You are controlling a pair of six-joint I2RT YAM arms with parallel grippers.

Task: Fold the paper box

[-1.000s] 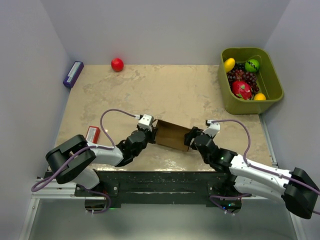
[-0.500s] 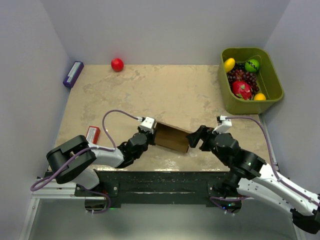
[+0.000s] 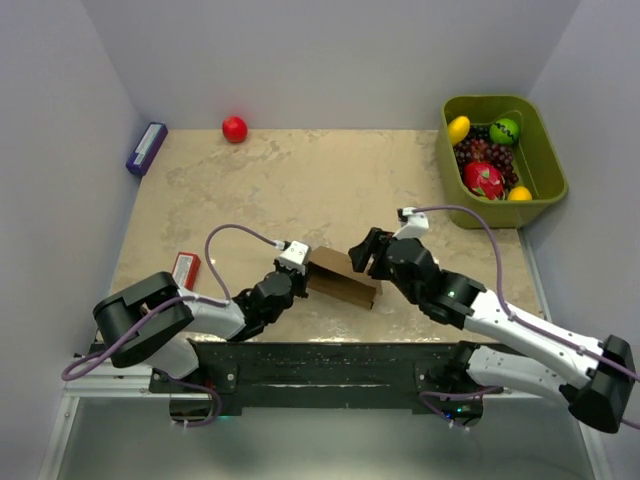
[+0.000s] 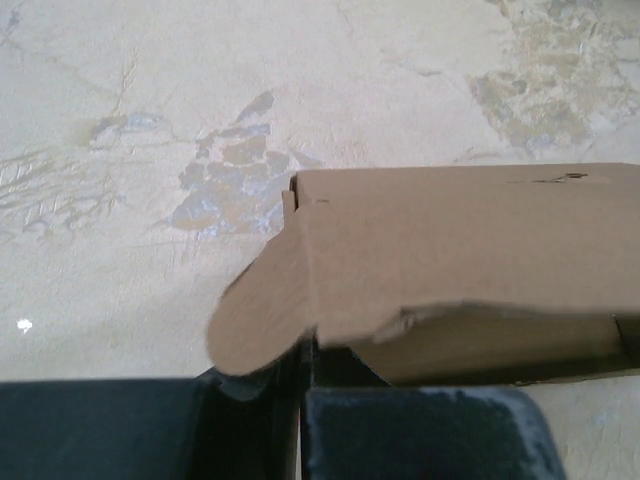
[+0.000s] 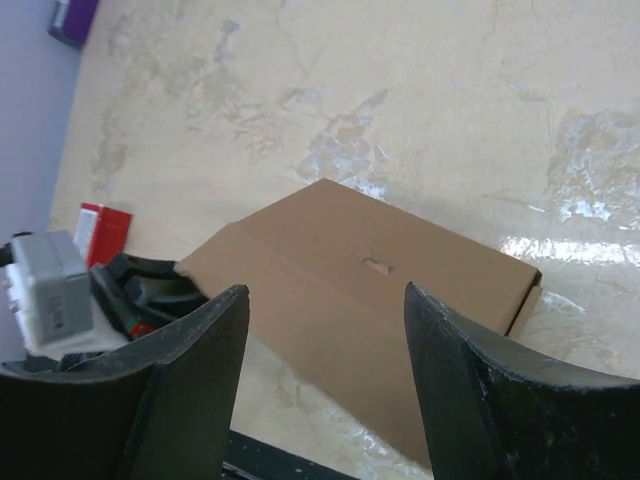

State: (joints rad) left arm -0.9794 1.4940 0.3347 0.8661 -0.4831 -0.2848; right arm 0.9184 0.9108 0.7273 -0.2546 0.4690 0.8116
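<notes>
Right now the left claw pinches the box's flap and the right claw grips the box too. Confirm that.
Not quite: the right claw is open above the box, gripping nothing, as the right wrist view shows. The left claw does pinch the flap.

The left arm (image 3: 205,305) lay low, extended forward and to the right from its base, with the left gripper (image 3: 297,272) clamped closed on an edge flap of the paper box (image 3: 340,282). The right arm (image 3: 510,322) reached leftward toward the centre, wrist pitched downward. The right gripper (image 3: 362,250) had its fingers (image 5: 190,380) spread wide apart.
</notes>
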